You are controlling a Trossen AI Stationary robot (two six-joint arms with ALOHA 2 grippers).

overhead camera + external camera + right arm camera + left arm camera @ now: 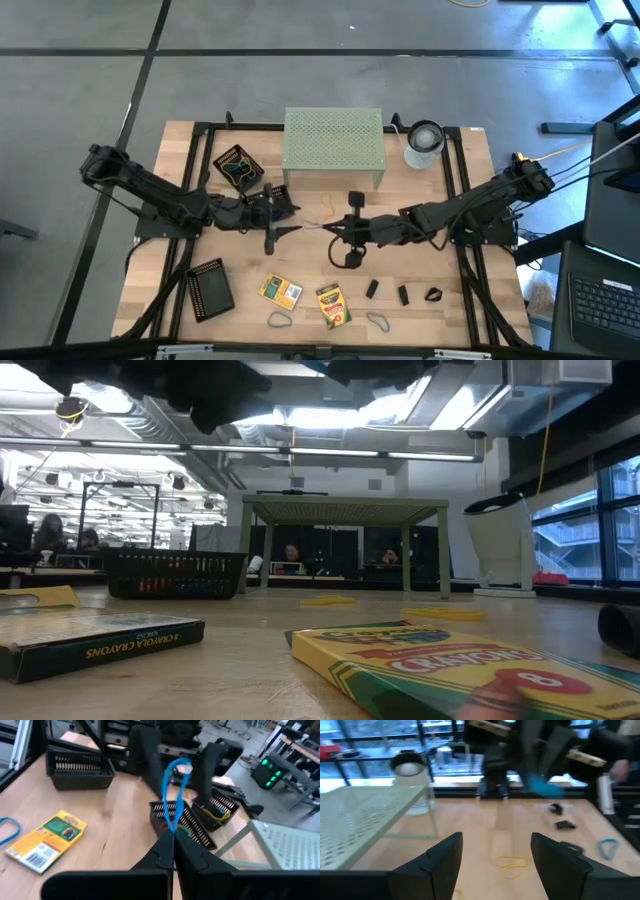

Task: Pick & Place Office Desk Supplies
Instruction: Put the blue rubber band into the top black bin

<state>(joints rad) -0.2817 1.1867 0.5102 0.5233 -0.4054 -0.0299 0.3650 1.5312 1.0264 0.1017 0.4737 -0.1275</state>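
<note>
My right gripper [173, 837] is shut on a blue rubber-band loop [172, 795] above the table's middle. The loop sticks out past its fingertips toward my left gripper [495, 855]. That gripper stands open a short way to the left [290, 215], facing the band [540, 785] and holding nothing. A yellow band [512, 862] lies flat on the wood below them. Near the front edge lie two crayon boxes [281, 291] [333, 305], black clips [372, 289] [404, 296] [433, 295] and two more band loops [280, 320] [378, 321]. My right gripper pinches one end of the blue loop [173, 827] between its two shut fingertips. The fingers come nearly level from the table's right side. The rest of the loop reaches out beyond the tips as a narrow loop, lifted clear of the table.
A pale green perforated riser [334, 148] stands at the back middle, with a white-grey cylinder [424, 143] to its right. One black mesh tray [237, 167] sits at the back left, another [210, 289] at the front left. Bare wood lies between the riser and the crayon boxes.
</note>
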